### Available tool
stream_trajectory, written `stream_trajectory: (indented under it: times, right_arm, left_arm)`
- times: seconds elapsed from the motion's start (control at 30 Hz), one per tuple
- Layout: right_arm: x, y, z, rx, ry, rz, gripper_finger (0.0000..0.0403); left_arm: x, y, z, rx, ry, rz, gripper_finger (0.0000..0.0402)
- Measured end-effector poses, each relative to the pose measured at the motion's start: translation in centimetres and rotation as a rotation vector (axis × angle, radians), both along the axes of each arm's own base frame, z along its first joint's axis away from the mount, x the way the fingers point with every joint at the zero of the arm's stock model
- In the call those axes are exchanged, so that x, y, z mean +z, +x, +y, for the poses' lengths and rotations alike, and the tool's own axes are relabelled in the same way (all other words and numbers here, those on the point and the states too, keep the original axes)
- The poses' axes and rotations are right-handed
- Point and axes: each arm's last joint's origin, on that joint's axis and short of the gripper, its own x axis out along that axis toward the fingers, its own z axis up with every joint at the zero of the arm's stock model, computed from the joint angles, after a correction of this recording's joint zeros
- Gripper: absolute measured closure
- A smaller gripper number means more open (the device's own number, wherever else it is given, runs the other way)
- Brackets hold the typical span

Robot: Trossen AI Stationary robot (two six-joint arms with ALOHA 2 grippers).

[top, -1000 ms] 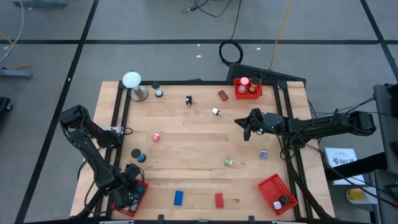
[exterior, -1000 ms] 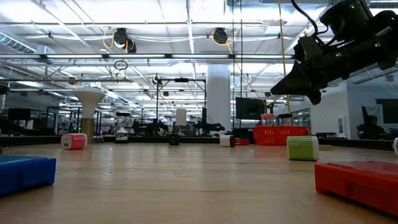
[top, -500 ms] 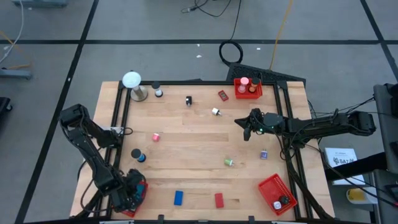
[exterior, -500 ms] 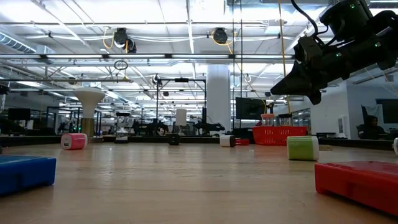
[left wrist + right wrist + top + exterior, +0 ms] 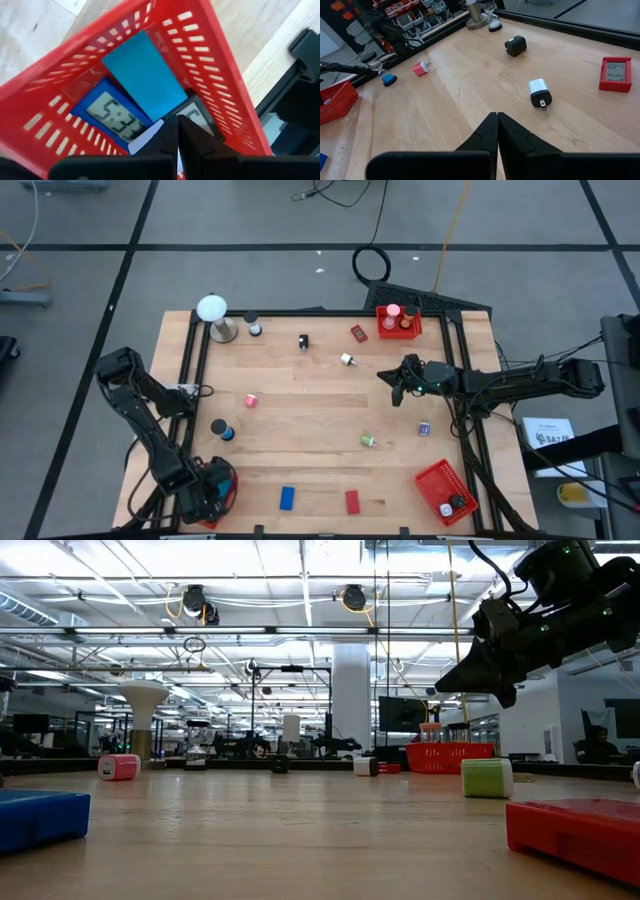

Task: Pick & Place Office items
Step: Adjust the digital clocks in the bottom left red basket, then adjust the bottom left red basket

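Observation:
Small office items lie scattered on the wooden table: a blue block (image 5: 287,498), a red block (image 5: 352,501), a green piece (image 5: 368,441), a pink piece (image 5: 251,400), a white plug (image 5: 539,92) and a black one (image 5: 515,46). My left gripper (image 5: 177,120) is shut, points down and hangs over the near-left red basket (image 5: 222,486). That basket holds a blue clock (image 5: 112,120), a teal block (image 5: 145,75) and a black piece (image 5: 197,112). My right gripper (image 5: 398,385) is shut and hovers above the table's right half, with nothing between its fingers.
Two more red baskets stand at the far right (image 5: 398,322) and the near right (image 5: 445,492). A white ball on a metal stand (image 5: 212,310) is at the far left corner. A black frame (image 5: 462,410) runs along the table's edges.
My left gripper has rolled and tipped above the near-left basket while staying over it. The right arm and the items on the table have kept still.

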Motion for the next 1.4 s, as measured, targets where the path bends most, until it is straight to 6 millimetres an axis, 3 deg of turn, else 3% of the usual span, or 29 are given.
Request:
stream_trajectory:
  times: [0.63, 0.83, 1.1, 1.4]
  right_arm:
    - [0.0, 0.0, -0.1, -0.020, -0.020, 0.006, 0.0403]
    - [0.0, 0.0, -0.1, -0.021, -0.021, 0.006, 0.0403]
    - [0.0, 0.0, -0.1, -0.020, -0.020, 0.006, 0.0403]
    - [0.0, 0.0, -0.1, -0.022, -0.014, 0.003, 0.0403]
  left_arm:
    - [-0.7, -1.1, 0.0, -0.029, -0.057, 0.152, 0.0397]
    - [0.0, -0.6, -0.4, -0.052, -0.069, 0.109, 0.0397]
    - [0.1, -0.2, -0.1, 0.022, -0.005, 0.007, 0.0391]
    - [-0.2, 0.2, 1.6, 0.185, 0.157, -0.012, 0.0391]
